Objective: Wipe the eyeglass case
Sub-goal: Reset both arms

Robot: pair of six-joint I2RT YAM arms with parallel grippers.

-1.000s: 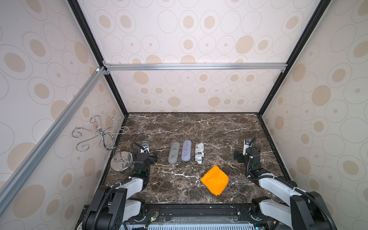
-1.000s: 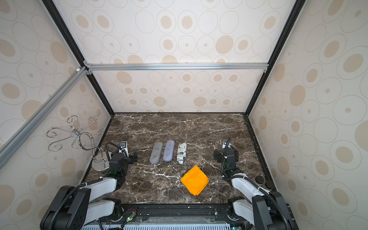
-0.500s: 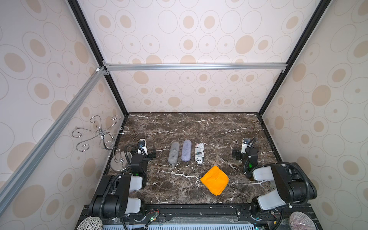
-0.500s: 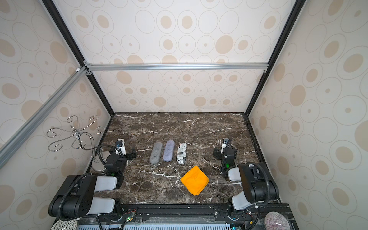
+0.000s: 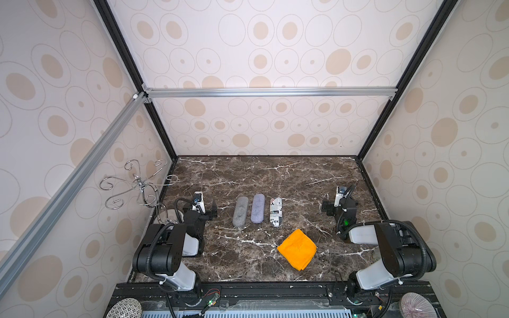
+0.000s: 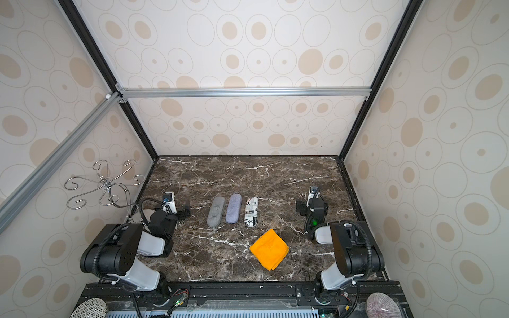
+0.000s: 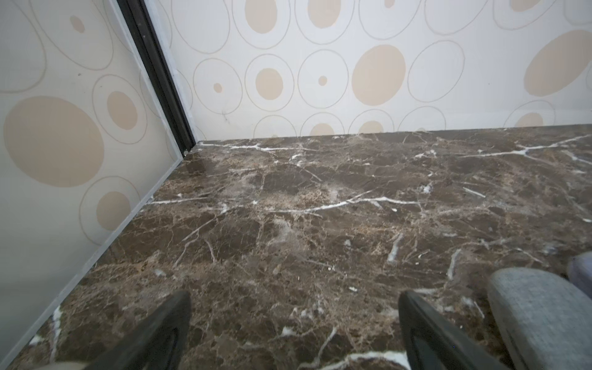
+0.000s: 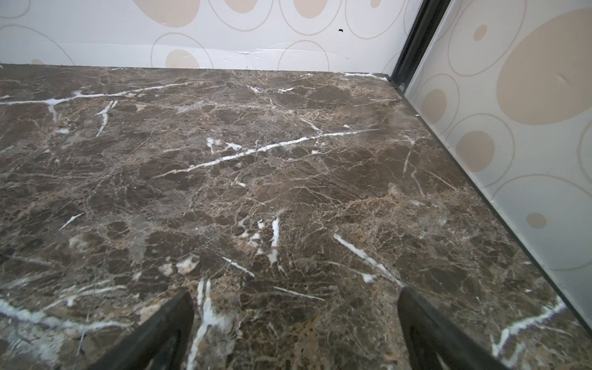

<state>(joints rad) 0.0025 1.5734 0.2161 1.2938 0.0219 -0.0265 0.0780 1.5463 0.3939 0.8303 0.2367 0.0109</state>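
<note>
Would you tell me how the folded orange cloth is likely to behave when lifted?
The orange cloth looks soft and folded in layers, so it will probably droop and partly unfold. Lying flat on the table, it should not roll, but might slide if pushed.

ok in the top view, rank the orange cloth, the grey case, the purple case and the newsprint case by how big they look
In a top view, largest to smallest:
1. orange cloth, clearly the largest.
2. grey case, purple case and newsprint case: too alike to rank, though the grey one looks perhaps slightly longer.
</note>
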